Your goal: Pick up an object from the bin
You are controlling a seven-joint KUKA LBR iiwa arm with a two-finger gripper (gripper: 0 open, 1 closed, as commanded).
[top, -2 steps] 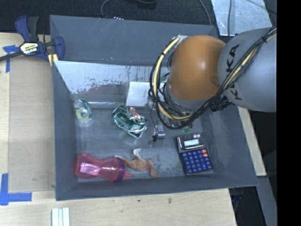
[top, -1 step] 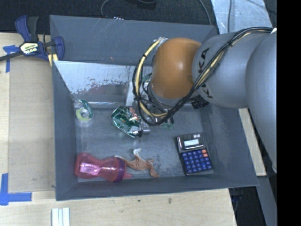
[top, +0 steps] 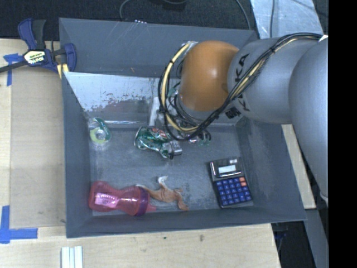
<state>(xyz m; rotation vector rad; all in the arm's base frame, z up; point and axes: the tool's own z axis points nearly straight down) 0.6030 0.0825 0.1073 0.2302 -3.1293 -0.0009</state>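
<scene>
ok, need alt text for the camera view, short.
A grey robot arm with an orange wrist cover reaches from the right into a grey metal bin, its gripper beside a crumpled green and white thing near the middle. Around it lie a blue-keyed calculator, a pink bottle, a small brown thing and a clear greenish roll.

Lettering on the arm (top: 266,82) probably reads KUKA, partly hidden.
</scene>
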